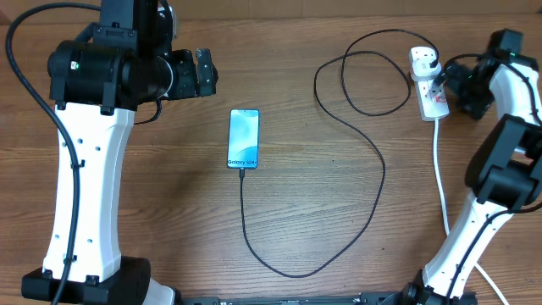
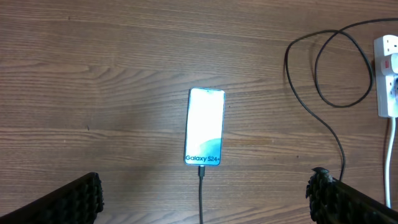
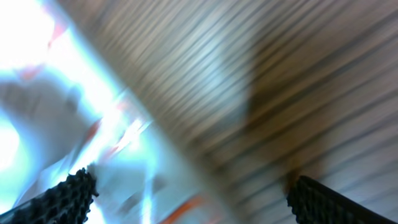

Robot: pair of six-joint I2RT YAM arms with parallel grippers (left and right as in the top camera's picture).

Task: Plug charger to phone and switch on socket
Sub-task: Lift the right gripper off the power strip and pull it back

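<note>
The phone (image 1: 243,139) lies screen up in the middle of the table, showing "Galaxy S24"; it also shows in the left wrist view (image 2: 204,127). The black charger cable (image 1: 373,161) runs from the phone's near end, its tip in the phone's port (image 2: 201,169), loops right and up to a plug in the white socket strip (image 1: 428,81). My left gripper (image 2: 202,199) is open and empty, high over the table near the phone. My right gripper (image 3: 193,196) is open right at the socket (image 3: 93,124), which is blurred there.
The socket's thick white cord (image 1: 441,182) runs down the right side toward the right arm's base. The charger cable loops (image 2: 336,68) lie left of the socket. The left arm's body stands at the left.
</note>
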